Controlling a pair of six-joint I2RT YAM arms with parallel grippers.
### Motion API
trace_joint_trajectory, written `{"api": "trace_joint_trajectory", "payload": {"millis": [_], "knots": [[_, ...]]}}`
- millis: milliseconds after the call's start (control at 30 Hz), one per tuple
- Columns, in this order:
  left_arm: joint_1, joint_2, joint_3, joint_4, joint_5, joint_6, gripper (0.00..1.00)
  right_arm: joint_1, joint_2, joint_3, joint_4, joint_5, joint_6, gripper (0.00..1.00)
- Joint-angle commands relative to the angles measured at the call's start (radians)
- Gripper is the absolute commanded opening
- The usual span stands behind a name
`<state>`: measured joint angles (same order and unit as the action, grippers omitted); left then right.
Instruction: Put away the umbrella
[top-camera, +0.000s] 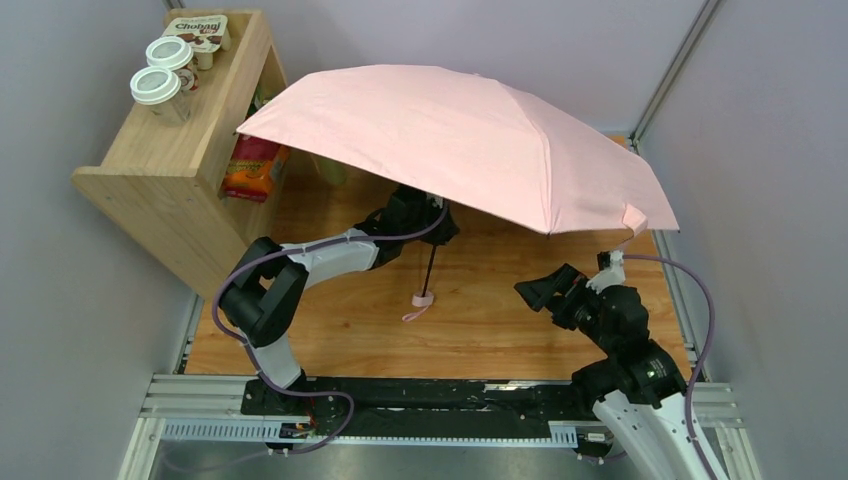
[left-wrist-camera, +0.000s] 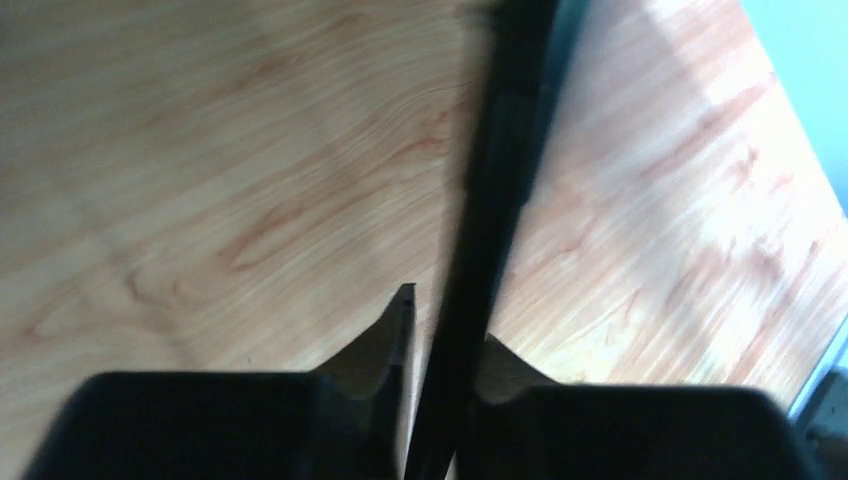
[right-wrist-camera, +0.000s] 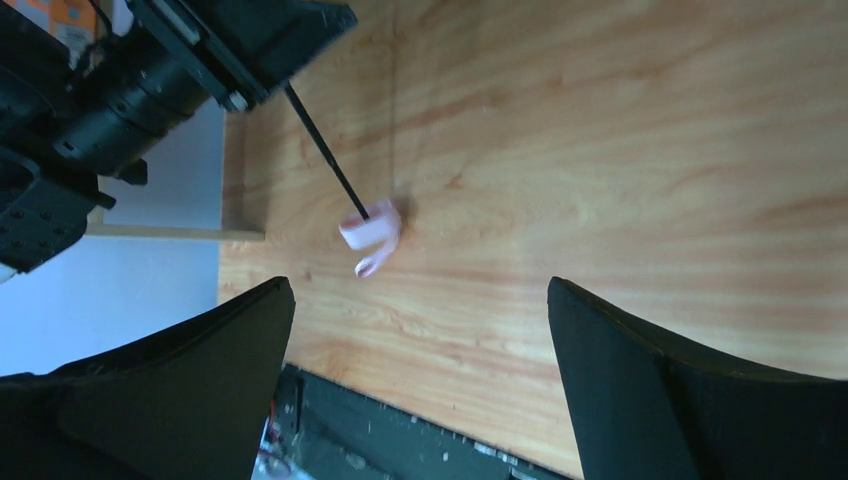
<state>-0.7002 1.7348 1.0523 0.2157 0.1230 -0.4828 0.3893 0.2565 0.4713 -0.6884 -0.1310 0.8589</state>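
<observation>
Umbrella (top-camera: 470, 130) stood open, shaft (top-camera: 432, 262) between left gripper (left-wrist-camera: 450, 320)'s near-closed jaws, hold uncertain; right gripper (right-wrist-camera: 420, 290) gaped empty; collapsing the canopy (top-camera: 540, 160) judged next.

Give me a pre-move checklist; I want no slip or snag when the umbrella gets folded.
1. The umbrella shaft sits between the fingers of the left gripper: ok.
2. Firm clamp on that shaft: cannot tell, the wrist view is blurred.
3. The right gripper is open and empty: ok.
4. The canopy is collapsed: not ok, it is fully spread.
5. The handle is free of both grippers: ok.
6. The canopy edge is clear of the shelf: cannot tell, they overlap from above.
</observation>
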Motion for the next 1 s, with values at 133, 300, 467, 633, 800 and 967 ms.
{"api": "trace_joint_trajectory", "payload": {"millis": [133, 300, 467, 633, 800, 967], "knots": [[-0.064, -0.027, 0.225, -0.191, -0.120, 0.062, 0.00, -0.003, 0.091, 0.038, 0.300, 0.111, -0.064, 1.00], [-0.140, -0.047, 0.374, -0.406, -0.357, 0.102, 0.00, -0.003, 0.236, 0.114, 0.375, 0.108, -0.066, 1.00], [-0.200, -0.063, 0.455, -0.493, -0.413, 0.113, 0.00, -0.006, 0.421, 0.287, 0.484, 0.012, -0.057, 1.00], [-0.242, -0.070, 0.532, -0.570, -0.398, 0.093, 0.00, -0.016, 0.637, 0.495, 0.504, -0.036, -0.067, 1.00], [-0.285, -0.089, 0.543, -0.588, -0.404, 0.085, 0.00, -0.081, 0.773, 0.638, 0.506, -0.085, -0.015, 1.00], [-0.321, -0.101, 0.545, -0.601, -0.421, 0.076, 0.00, -0.096, 0.839, 0.675, 0.592, -0.101, -0.009, 0.91]]}}
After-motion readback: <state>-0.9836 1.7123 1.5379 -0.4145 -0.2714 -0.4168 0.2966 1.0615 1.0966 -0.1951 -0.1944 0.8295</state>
